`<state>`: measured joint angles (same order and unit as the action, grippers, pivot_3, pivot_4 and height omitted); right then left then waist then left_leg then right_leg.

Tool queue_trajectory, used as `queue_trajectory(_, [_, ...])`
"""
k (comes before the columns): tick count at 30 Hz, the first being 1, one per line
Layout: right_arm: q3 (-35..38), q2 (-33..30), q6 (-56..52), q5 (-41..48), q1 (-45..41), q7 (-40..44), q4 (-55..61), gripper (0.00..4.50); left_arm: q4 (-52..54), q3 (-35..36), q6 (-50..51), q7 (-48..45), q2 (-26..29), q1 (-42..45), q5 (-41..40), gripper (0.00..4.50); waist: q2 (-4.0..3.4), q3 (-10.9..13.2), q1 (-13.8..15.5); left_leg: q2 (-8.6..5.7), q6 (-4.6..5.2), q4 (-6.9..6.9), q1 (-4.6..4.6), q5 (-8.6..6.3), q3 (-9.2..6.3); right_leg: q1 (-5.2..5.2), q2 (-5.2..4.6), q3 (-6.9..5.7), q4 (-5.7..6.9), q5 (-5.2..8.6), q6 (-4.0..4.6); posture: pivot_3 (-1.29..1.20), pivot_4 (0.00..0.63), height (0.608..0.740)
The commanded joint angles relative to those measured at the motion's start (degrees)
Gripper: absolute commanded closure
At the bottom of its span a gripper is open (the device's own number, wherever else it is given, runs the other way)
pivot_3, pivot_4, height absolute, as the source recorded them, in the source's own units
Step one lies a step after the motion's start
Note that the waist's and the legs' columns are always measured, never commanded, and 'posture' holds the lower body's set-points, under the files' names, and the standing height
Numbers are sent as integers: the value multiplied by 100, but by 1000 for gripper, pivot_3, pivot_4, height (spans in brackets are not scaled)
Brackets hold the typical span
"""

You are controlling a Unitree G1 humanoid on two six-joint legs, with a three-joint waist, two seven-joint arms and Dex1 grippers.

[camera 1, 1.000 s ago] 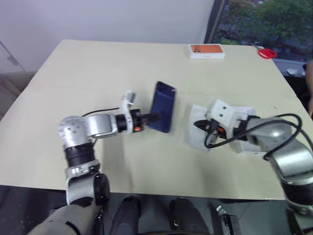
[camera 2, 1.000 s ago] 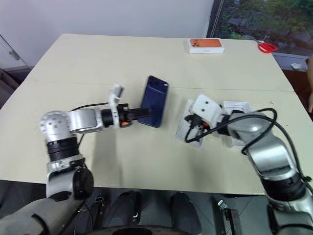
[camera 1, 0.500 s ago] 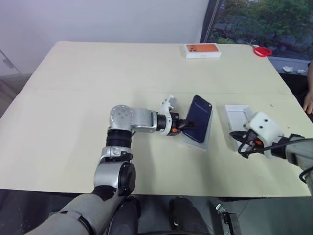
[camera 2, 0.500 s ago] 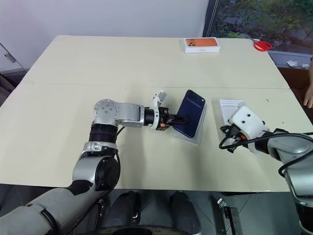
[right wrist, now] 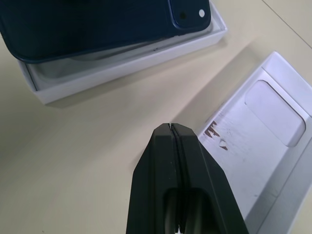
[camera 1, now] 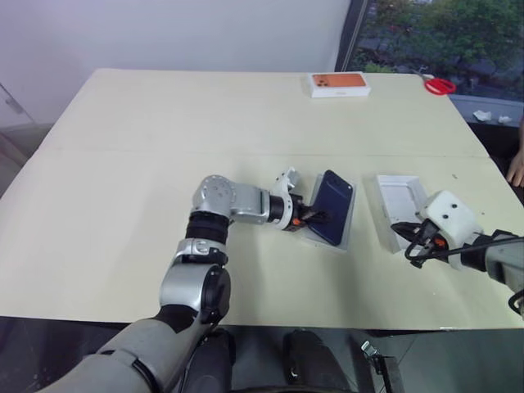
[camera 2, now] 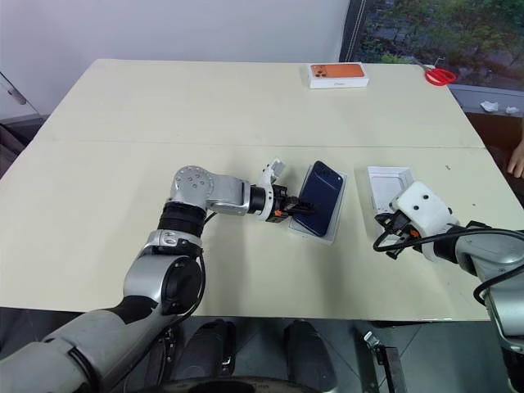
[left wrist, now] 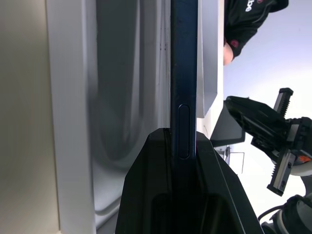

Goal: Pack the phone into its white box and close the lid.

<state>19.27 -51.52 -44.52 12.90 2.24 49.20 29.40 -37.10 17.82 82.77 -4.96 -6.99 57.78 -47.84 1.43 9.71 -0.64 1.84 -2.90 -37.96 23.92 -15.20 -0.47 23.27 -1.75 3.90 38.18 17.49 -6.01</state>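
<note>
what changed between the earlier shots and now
The left gripper carried the phone to the right, from above bare table to over the white box, and tipped it lower; it still clamps the phone's edge, not yet released. The right gripper, shut, drew back off the box to the right, to the lid's edge. The box, lid, orange-topped box and scissors stayed put.

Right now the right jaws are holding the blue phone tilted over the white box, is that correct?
Not quite: the left gripper holds the phone tilted over the white box, jaws clamped on its edge, as the left wrist view shows. The right gripper is shut on nothing, near the lid.
</note>
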Motion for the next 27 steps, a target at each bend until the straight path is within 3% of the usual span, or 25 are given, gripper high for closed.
queue_trajectory(1, [262,-39,90,294,-66,60,209,4500,74,50,-80,-254,-90,234,-7,3260,0,0,0,0,0,0,0,0,0,0,0,0,0,0,0,0,150,726])
queue_trajectory(7, [370,20,-14,728,3,48,389,4500,49,67,-75,-387,-92,258,116,242,0,0,3,0,0,-1,-1,0,-1,-3,0,0,0,0,0,0,150,726])
queue_trajectory(8, [370,11,-10,752,19,31,397,4500,50,67,-69,-406,-89,261,131,21,0,0,6,0,0,-1,-2,0,-1,-5,0,0,0,0,0,0,150,726])
queue_trajectory(19, [315,-79,5,908,-3,-113,427,4500,1494,128,973,-429,459,-199,-158,21,-3,-1,-8,2,-1,1,-11,1,-2,-8,0,0,7,2,-3,0,150,726])
queue_trajectory(24, [203,-96,57,935,-125,-132,331,4500,2118,18,973,-331,1137,-400,-860,21,-4,-2,-6,5,-7,0,-13,4,-2,-9,0,0,11,1,-3,0,150,726])
queue_trajectory(27, [84,-84,114,899,-195,-143,219,4500,2753,-246,973,-423,1605,-493,-685,21,-5,-2,7,4,-8,-2,-13,4,-1,-12,-3,0,11,1,-3,0,150,726])
